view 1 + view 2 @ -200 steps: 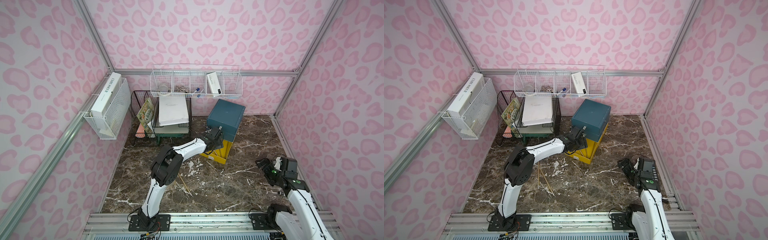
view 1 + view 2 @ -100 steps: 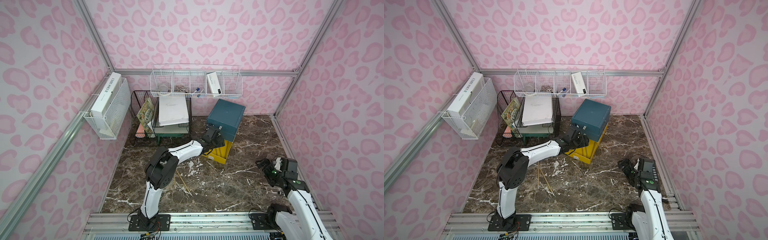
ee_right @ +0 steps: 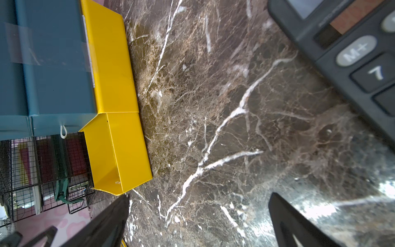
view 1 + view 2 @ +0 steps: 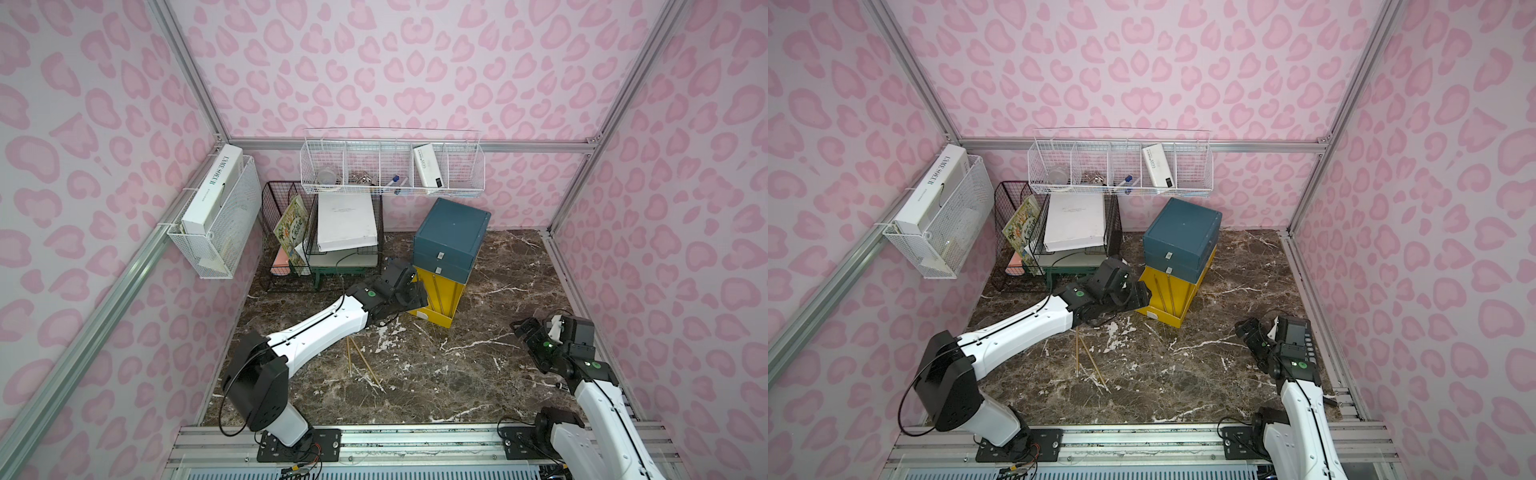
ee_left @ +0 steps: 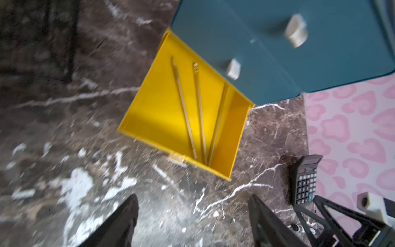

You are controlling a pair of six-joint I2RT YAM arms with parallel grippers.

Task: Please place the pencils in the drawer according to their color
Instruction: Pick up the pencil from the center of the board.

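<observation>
The drawer cabinet is standing near the back of the marble table, just beside the black wire rack. It is a dark-teal box, and its two upper drawers are sitting closed, each one showing a small pale handle. The lowest drawer is bright yellow and is standing pulled out toward the front.

Three pencils are lying inside this yellow drawer, close together, with their lower ends almost meeting at the front wall. They are looking thin, long and yellowish-tan; the left wrist view is a little blurred, so finer details are not clear. Two more yellowish pencils are lying on the table in front of the drawer, crossing near one end like a narrow V.

The left gripper is hovering over the table, just beside the front of the yellow drawer, with its jaws spread wide and nothing between them. The right gripper is waiting well apart, next to a black calculator, with its jaws also spread wide and holding nothing.
</observation>
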